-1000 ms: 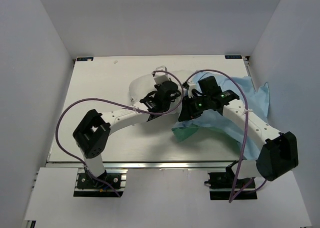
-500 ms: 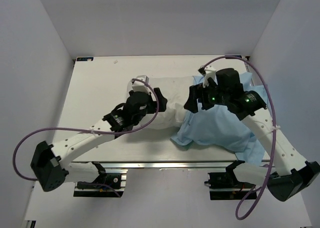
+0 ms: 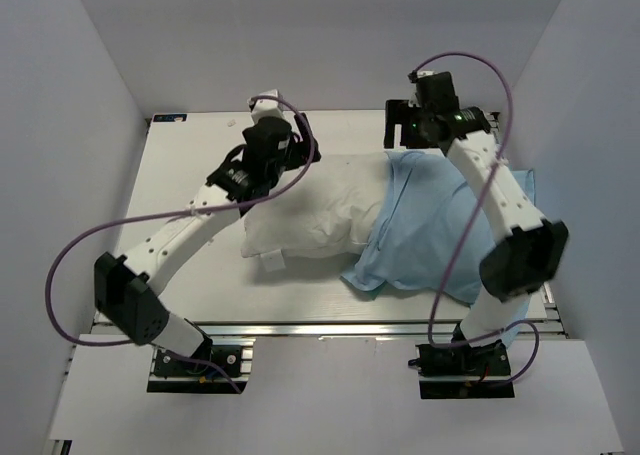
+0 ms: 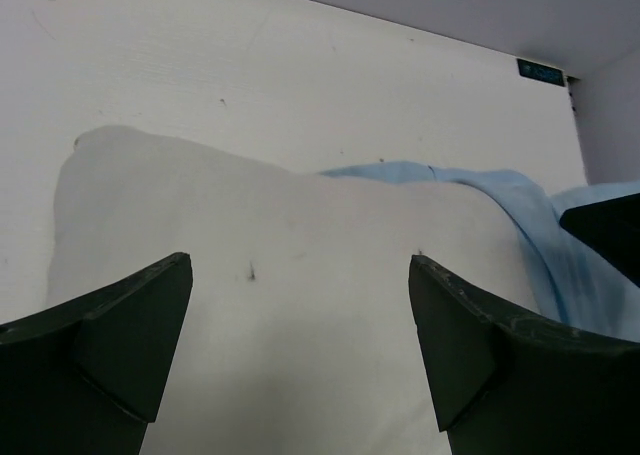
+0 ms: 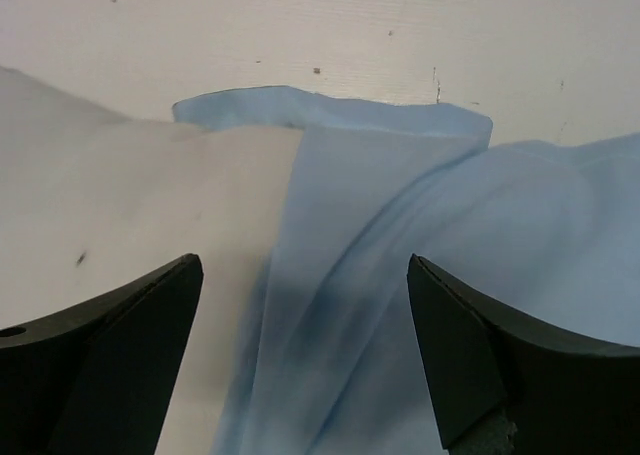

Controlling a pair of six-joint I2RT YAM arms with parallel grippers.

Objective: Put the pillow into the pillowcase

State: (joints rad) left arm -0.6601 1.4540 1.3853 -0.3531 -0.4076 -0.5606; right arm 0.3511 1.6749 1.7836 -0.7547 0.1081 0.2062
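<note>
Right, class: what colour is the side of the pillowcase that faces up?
The pillowcase shows plain light blue, with no pattern visible; it shows best in the right wrist view.

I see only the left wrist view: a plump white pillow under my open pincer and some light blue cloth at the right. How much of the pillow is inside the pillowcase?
Observer: In the top view the thin light blue fabric pillowcase covers only the right end of the plump white stuffed pillow; most lies bare.
Operator: Where is the right pincer?
Observer: The right pincer is open, holding nothing, above the far edge of the case's mouth.
Operator: Is it between both layers?
Observer: No; the right wrist view shows blue cloth under it, not over it.
</note>
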